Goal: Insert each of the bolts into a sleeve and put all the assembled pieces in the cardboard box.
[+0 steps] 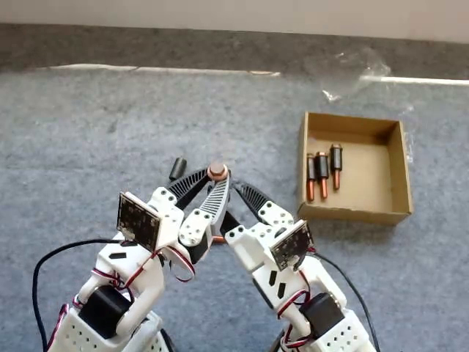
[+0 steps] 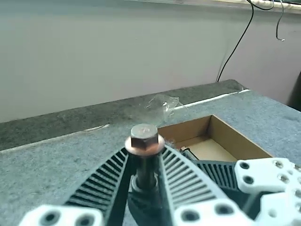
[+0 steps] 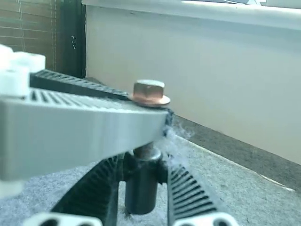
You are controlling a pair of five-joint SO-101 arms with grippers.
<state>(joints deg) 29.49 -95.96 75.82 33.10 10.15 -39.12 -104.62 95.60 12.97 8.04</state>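
A copper-headed bolt (image 1: 217, 171) is held upright above the middle of the table, and my left gripper (image 1: 216, 177) is shut on its shaft just under the head (image 2: 144, 137). Below it, my right gripper (image 3: 141, 181) is shut on a black sleeve (image 3: 140, 188), with the bolt's shaft (image 3: 144, 153) entering the sleeve's top. The left gripper's white finger (image 3: 84, 129) crosses in front in the right wrist view. Another black sleeve (image 1: 178, 169) lies loose on the carpet just left of the grippers. The cardboard box (image 1: 352, 213) sits to the right with three assembled pieces (image 1: 322, 174) inside.
A crumpled clear plastic bag (image 1: 350, 72) lies beyond the box near the table's far edge. Grey carpet covers the table, with open room to the left and far side. A black cable (image 1: 51, 257) trails at the front left.
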